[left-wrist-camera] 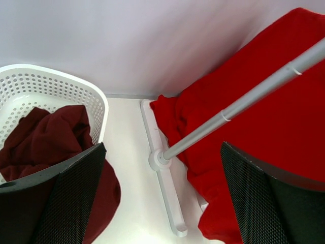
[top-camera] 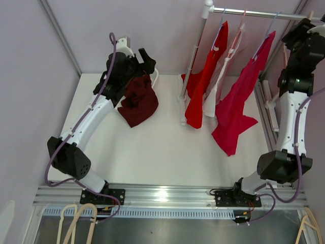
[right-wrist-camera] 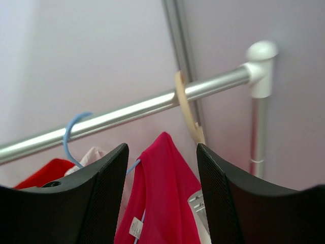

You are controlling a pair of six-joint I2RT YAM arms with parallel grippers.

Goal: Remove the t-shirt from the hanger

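Note:
A crimson t-shirt (top-camera: 237, 109) hangs from a blue hanger (right-wrist-camera: 72, 133) on the rack's rail (right-wrist-camera: 127, 112). My right gripper (right-wrist-camera: 162, 152) is up at the rail (top-camera: 264, 13), open. The shirt's shoulder (right-wrist-camera: 165, 188) is ahead of its fingertips, with nothing between them. In the top view this gripper (top-camera: 306, 28) is at the rail's right end. My left gripper (left-wrist-camera: 162, 150) is open and holds nothing. It hovers over a dark red garment (left-wrist-camera: 45, 137) draped on a white basket (left-wrist-camera: 56, 81).
A red t-shirt (top-camera: 203, 86) and a pale garment (top-camera: 223, 76) hang further left on the rail. A wooden hanger hook (right-wrist-camera: 185, 104) sits on the rail near its elbow (right-wrist-camera: 261, 58). The rack's pole (left-wrist-camera: 244, 101) and foot (left-wrist-camera: 167, 198) stand on the table. Spare hangers (top-camera: 76, 223) lie at the front.

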